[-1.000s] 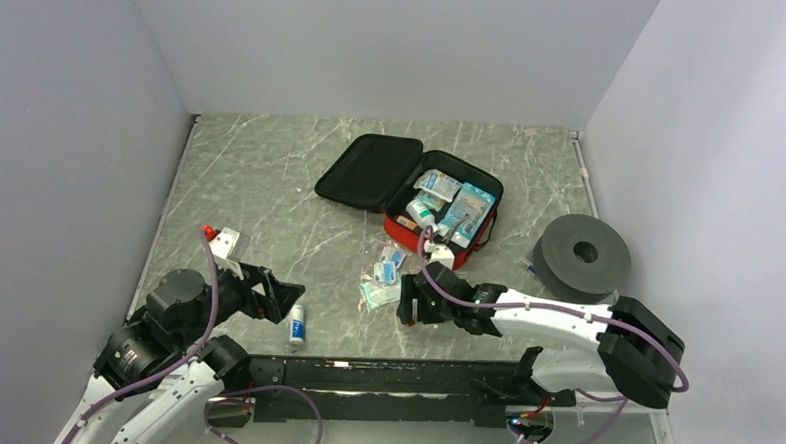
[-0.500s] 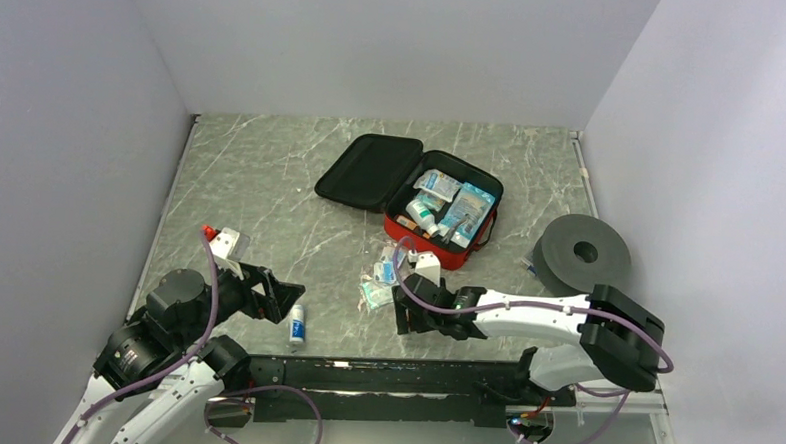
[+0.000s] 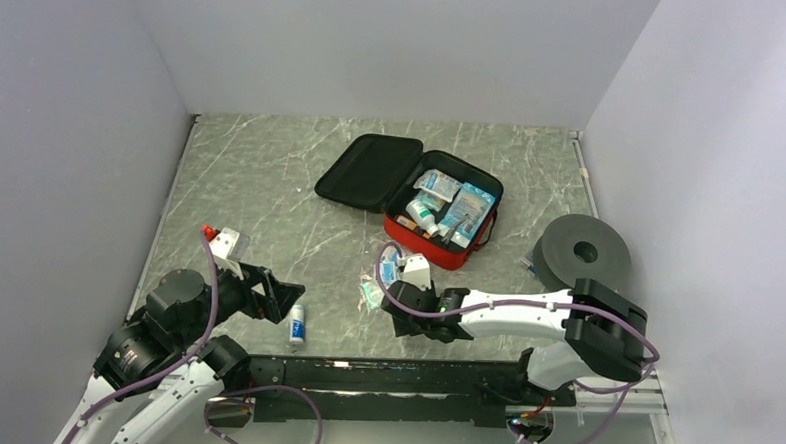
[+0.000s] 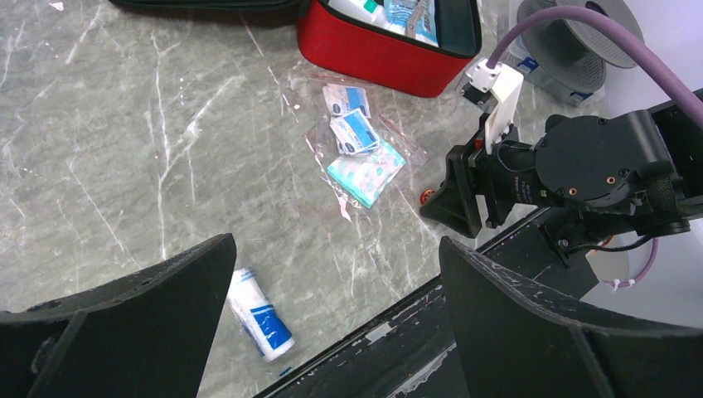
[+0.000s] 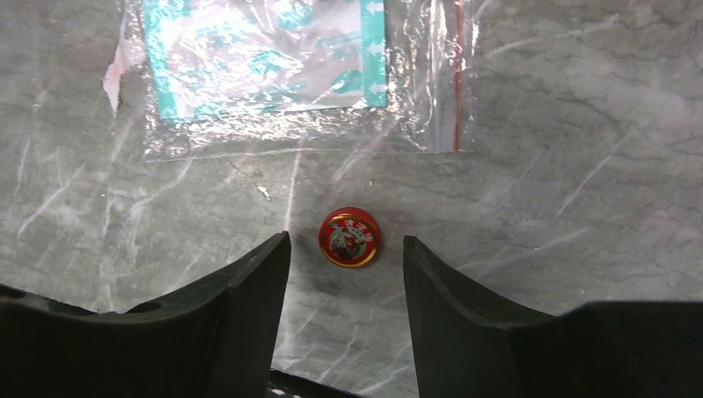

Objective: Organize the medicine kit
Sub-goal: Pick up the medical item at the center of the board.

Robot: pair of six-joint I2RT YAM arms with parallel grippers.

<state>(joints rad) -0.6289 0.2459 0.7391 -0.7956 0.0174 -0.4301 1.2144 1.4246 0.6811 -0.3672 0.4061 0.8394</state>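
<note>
**A:** Right wrist view: what do we show between the fingers?

**B:** The right gripper [image 5: 346,240], its jaws part-way apart, straddles a small red tin [image 5: 350,238] lying flat on the marble table [image 5: 580,166]. We see bare stone on both sides of the tin, so nothing is held. The left gripper [image 4: 337,249] stands at its widest and empty, near a white-and-blue tube [image 4: 261,313].

**A:** And the medicine kit?

**B:** The medicine kit [image 3: 438,249] lies open farther back, with its lid flat to the left and its tray part filled. It is well apart from the tin.

**A:** What do we judge may fail?

**B:** Three things.
- **Missed or bad pinch:** The tin is low and round. Fingers set too high would close over its lid, and an off-centre pinch would squirt it sideways.
- **Skid off the front:** The tin lies near the table's front edge, so a skid towards us could drop it by the black rail [image 3: 383,367].
- **Snagged pouch:** The clear pouch [image 5: 273,75] of sachets lies just beyond. A forward drift could snag its film and drag it along.
</note>
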